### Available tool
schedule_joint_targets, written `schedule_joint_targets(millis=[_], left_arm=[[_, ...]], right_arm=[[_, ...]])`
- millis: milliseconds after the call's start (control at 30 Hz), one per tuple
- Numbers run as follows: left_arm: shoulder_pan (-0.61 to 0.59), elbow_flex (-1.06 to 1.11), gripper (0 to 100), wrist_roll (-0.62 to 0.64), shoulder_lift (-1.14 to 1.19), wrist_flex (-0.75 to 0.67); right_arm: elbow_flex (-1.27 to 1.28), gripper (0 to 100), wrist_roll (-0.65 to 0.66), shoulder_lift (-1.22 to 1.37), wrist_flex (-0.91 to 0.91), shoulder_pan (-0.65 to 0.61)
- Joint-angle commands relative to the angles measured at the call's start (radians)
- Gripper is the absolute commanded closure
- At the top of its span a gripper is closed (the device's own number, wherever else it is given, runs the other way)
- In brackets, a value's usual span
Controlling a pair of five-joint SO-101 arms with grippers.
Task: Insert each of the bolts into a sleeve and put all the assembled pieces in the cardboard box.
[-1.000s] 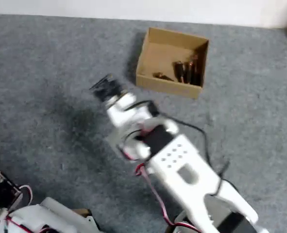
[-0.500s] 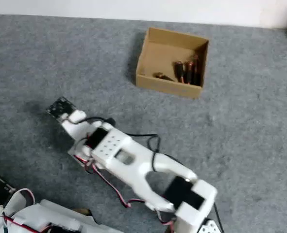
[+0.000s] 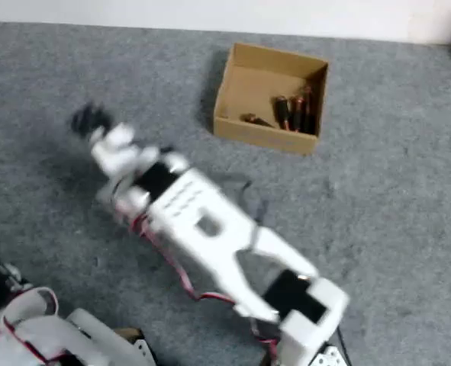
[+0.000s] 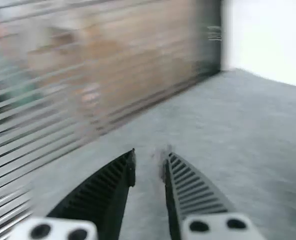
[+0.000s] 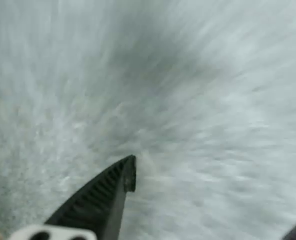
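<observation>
The cardboard box point(image 3: 262, 136) stands on the grey carpet at the back, right of centre. Several brown assembled pieces point(image 3: 295, 111) lie in its right half, and one more piece point(image 3: 252, 120) lies by its front wall. My right arm stretches from the front right across to the left. Its gripper point(image 3: 90, 122) hovers over bare carpet, well left of the box. In the right wrist view this gripper point(image 5: 218, 187) is wide open and holds nothing. My left arm point(image 3: 34, 332) is folded at the front left corner. Its gripper point(image 4: 150, 162) points out level into the room, fingers a narrow gap apart, nothing between them.
Grey carpet point(image 3: 378, 206) covers the table. A pale wall edge point(image 3: 210, 14) runs along the back. The right arm's base point(image 3: 305, 309) and its cables point(image 3: 172, 259) take up the front middle.
The right arm swung from beside the box's left front corner leftward, dipped to the front left, and now its gripper has moved farther back. The left arm shifted slightly.
</observation>
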Motion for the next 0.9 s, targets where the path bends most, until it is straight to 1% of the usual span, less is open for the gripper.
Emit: schedule_joint_targets(millis=[0,100,200,300,367,400,500,567,733,800,867], left_arm=[[0.259,0.127,89,-0.003,-0.001,-0.112],[0.441,0.255,89,-0.005,-0.002,-0.133],[0.579,0.363,89,-0.005,-0.002,-0.132],[0.657,0.453,89,-0.005,-0.002,-0.132],[0.697,0.503,89,-0.003,-0.002,-0.114],[0.722,0.518,89,-0.003,-0.002,-0.083],[0.817,0.533,89,-0.003,-0.002,0.058],[0.839,0.536,89,-0.005,-0.002,0.117],[0.826,0.553,89,-0.005,-0.002,0.103],[0.826,0.596,89,-0.005,-0.002,0.103],[0.826,0.653,89,-0.005,-0.002,0.103]], right_arm=[[-0.165,53.4,0.055,-0.189,0.182,0.111],[-0.243,53.4,0.055,-0.326,0.303,0.168],[-0.223,53.4,0.055,-0.456,0.420,0.194],[-0.150,53.4,0.055,-0.599,0.504,0.251],[-0.070,53.4,0.055,-0.707,0.530,0.321],[-0.022,53.4,0.057,-0.766,0.536,0.364],[0.168,53.4,0.058,-0.975,0.529,0.484],[0.323,53.4,0.061,-1.125,0.521,0.526],[0.822,53.4,0.114,-1.514,0.447,0.536],[1.021,53.4,0.152,-1.675,0.420,0.545],[1.211,53.4,0.178,-1.840,0.378,0.581]])
